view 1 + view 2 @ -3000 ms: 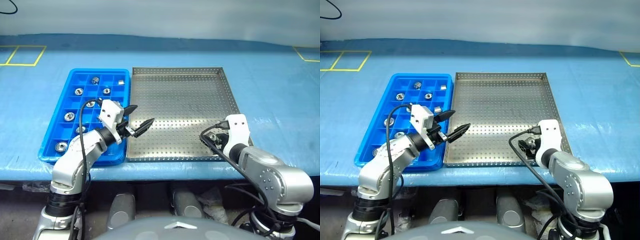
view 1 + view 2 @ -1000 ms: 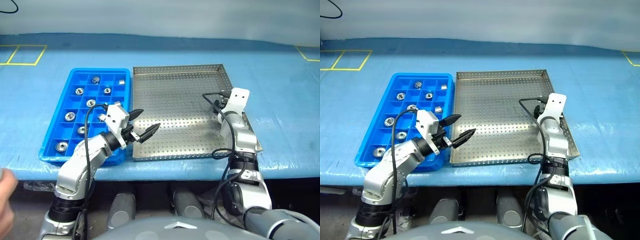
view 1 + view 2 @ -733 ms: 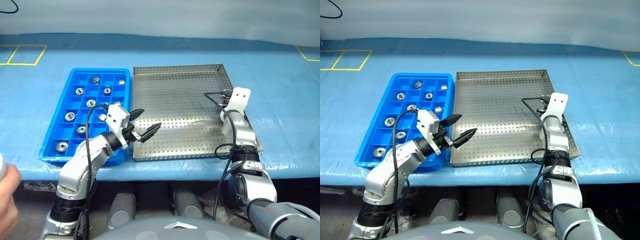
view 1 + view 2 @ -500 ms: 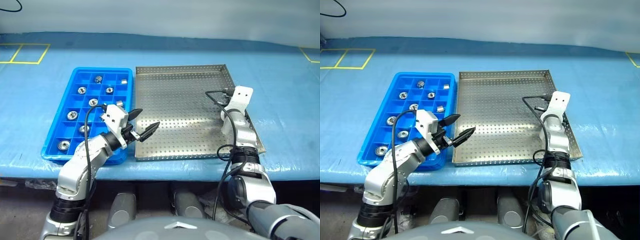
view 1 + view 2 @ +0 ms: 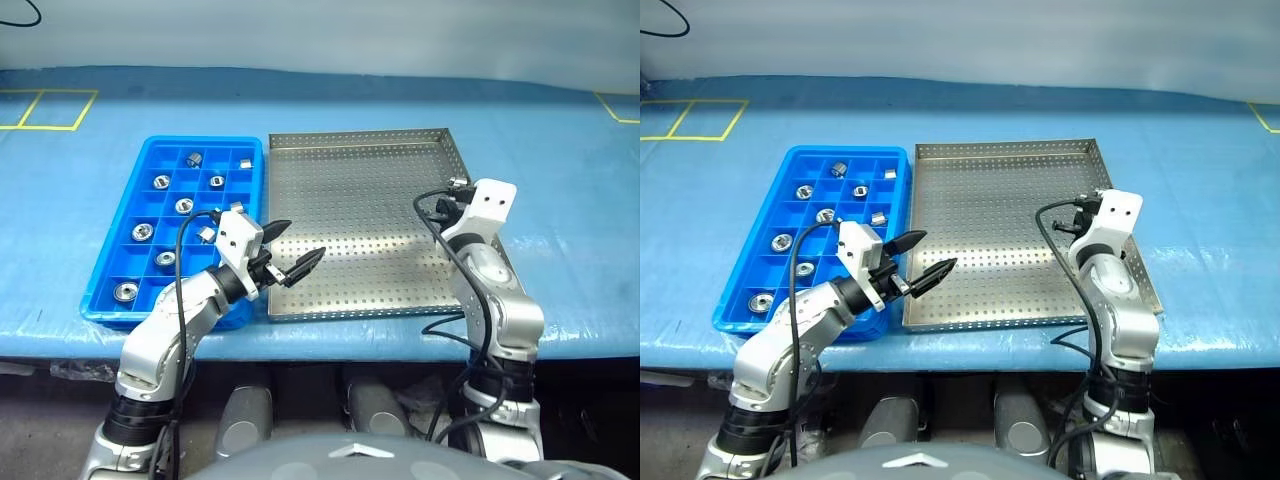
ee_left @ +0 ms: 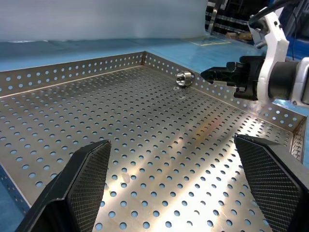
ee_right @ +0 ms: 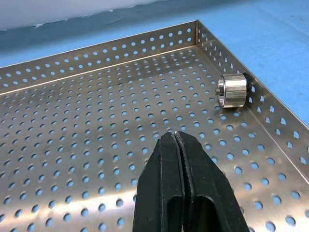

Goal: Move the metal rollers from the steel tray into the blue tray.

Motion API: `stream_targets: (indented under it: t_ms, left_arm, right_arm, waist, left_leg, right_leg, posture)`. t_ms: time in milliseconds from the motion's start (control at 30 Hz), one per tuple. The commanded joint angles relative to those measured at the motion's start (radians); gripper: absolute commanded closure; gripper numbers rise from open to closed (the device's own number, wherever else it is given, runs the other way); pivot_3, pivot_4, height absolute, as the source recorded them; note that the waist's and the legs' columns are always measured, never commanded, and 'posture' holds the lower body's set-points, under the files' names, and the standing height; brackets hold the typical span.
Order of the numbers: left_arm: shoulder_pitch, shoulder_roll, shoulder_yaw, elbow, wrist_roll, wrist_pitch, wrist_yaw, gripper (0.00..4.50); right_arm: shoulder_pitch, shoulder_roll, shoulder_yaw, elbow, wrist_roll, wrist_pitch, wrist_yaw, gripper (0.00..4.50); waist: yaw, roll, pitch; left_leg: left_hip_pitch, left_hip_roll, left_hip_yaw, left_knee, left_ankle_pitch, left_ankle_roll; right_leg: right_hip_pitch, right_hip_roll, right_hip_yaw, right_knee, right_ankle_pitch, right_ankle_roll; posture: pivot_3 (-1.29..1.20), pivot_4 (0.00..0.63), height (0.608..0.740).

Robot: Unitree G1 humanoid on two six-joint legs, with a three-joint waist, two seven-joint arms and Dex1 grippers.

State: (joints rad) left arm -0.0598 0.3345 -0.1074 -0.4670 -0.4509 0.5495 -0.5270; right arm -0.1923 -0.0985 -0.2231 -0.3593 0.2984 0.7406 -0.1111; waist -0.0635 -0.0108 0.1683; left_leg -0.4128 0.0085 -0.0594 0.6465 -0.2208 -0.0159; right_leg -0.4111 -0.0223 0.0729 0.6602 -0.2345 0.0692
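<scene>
Near edge: left tool [image 5: 290,252] hovers above the front left corner of the steel tray [image 5: 360,190], fingers spread wide, nothing between them, aimed across the perforated floor.

Right side: right tool [image 7: 179,159] above the steel tray floor beside its right rim, fingers pressed together, empty.

One metal roller [image 7: 232,90] lies on its side on the steel tray floor, against the right rim, beyond the right tool's tips and apart from them. The left wrist view shows the same roller [image 6: 183,78] against the perforated wall, near the closed black tips.

Left of the steel tray, touching or nearly touching it: blue tray [image 5: 118,243] on the blue-covered table [image 5: 560,150]. Several rollers [image 5: 140,232] sit in separate compartments, from the front row to the far row.

Far left on the table: yellow tape lines [image 5: 45,110].
</scene>
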Motion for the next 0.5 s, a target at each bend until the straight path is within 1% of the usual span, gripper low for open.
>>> stream_targets:
  t_ms: [33,100,200,367,500]
  left_arm:
    - [-0.009,-0.008,-0.005,-0.012,0.003,-0.034,-0.006,0.00]
    - [-0.011,-0.011,-0.006,-0.008,0.007,-0.040,-0.003,0.00]
    - [-0.019,-0.019,-0.008,0.000,0.012,-0.046,0.000,0.00]
    - [-0.025,-0.024,-0.008,0.006,0.017,-0.049,-0.002,0.00]
    - [-0.025,-0.027,-0.006,0.007,0.020,-0.052,0.001,0.00]
  right_arm:
    - [0.040,0.005,0.024,-0.134,0.005,0.046,-0.006,4.46]
    - [0.065,0.019,0.025,-0.175,0.018,0.071,-0.006,4.46]
    - [0.090,0.042,0.026,-0.213,0.022,0.094,-0.010,3.86]
    - [0.098,0.054,0.031,-0.221,-0.006,0.101,-0.021,2.24]
    - [0.104,0.052,0.054,-0.224,-0.012,0.099,-0.014,2.24]
  waist:
    - [-0.001,0.000,0.000]
    - [-0.002,0.000,0.000]
    - [-0.002,0.000,0.000]
    - [-0.003,0.000,0.000]
    - [-0.003,0.000,0.000]
  left_leg:
    - [0.000,0.000,0.000,0.000,0.000,0.000]
    - [0.000,0.000,0.000,0.000,0.000,0.000]
    - [0.000,0.000,0.000,0.000,0.000,0.000]
    - [0.000,0.000,0.001,0.000,0.000,0.000]
    - [0.000,0.000,0.001,0.000,0.000,0.000]
  right_leg:
    - [0.000,0.000,0.000,0.000,-0.001,-0.002]
    - [0.000,0.000,0.000,0.000,-0.001,-0.002]
    - [0.000,0.000,0.000,0.000,-0.001,-0.002]
    - [0.000,0.000,0.000,0.000,-0.001,-0.002]
    - [-0.001,0.000,0.000,0.000,-0.002,-0.002]
  posture:
    - [-0.03,0.150,0.740]
    - [-0.04,0.150,0.740]
    - [-0.04,0.150,0.740]
    - [-0.04,0.150,0.740]
    - [-0.04,0.150,0.740]
